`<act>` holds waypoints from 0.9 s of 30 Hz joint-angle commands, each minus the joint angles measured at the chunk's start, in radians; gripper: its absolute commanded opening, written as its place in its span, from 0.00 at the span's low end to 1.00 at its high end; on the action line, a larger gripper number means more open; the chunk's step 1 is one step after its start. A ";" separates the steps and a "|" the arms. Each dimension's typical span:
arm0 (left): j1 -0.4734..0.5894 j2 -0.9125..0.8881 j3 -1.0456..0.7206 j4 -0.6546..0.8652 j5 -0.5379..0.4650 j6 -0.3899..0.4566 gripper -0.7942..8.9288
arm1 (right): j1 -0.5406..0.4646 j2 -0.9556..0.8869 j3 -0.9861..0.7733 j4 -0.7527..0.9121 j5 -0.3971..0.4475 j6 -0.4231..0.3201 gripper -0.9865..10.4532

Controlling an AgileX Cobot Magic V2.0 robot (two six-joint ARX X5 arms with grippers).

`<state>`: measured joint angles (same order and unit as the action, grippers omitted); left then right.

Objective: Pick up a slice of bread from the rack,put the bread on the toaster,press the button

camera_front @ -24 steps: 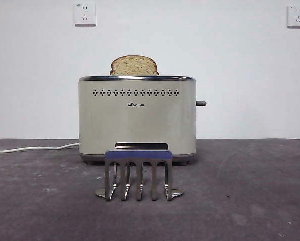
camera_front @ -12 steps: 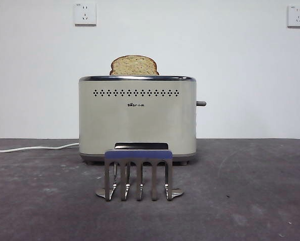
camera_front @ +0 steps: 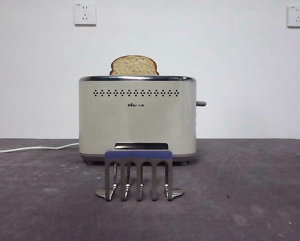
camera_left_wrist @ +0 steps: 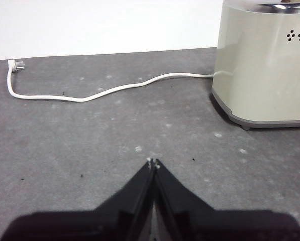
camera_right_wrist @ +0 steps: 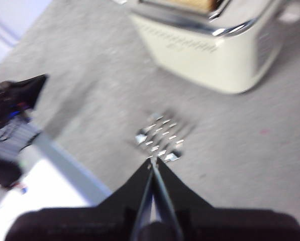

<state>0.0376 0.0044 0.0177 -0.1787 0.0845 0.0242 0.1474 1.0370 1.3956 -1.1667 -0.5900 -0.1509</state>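
Observation:
The slice of bread (camera_front: 134,65) stands in the top slot of the cream toaster (camera_front: 137,118), its domed top showing above the chrome rim; it also shows in the right wrist view (camera_right_wrist: 197,4). The metal rack (camera_front: 138,173) stands empty in front of the toaster. My left gripper (camera_left_wrist: 153,161) is shut and empty low over the table, to the left of the toaster (camera_left_wrist: 265,65). My right gripper (camera_right_wrist: 152,159) is shut and empty, high above the rack (camera_right_wrist: 160,135). Neither gripper shows in the front view.
A white power cord (camera_front: 34,147) runs from the toaster to the left across the dark table; its plug (camera_left_wrist: 14,65) lies loose. The toaster's lever (camera_front: 201,103) sticks out on its right side. Two wall sockets (camera_front: 85,13) are on the white wall.

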 commanded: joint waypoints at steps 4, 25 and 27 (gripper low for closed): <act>0.003 -0.002 -0.014 0.003 -0.003 -0.010 0.08 | -0.063 -0.175 -0.046 0.166 0.028 -0.010 0.09; 0.003 -0.002 -0.014 0.003 -0.003 -0.010 0.08 | -0.140 -0.817 -1.044 0.943 0.276 0.126 0.09; 0.003 -0.002 -0.014 0.003 -0.003 -0.010 0.08 | -0.140 -0.861 -1.111 0.956 0.331 0.146 0.09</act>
<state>0.0372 0.0044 0.0177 -0.1787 0.0841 0.0242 0.0071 0.1932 0.3115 -0.2329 -0.2790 -0.0334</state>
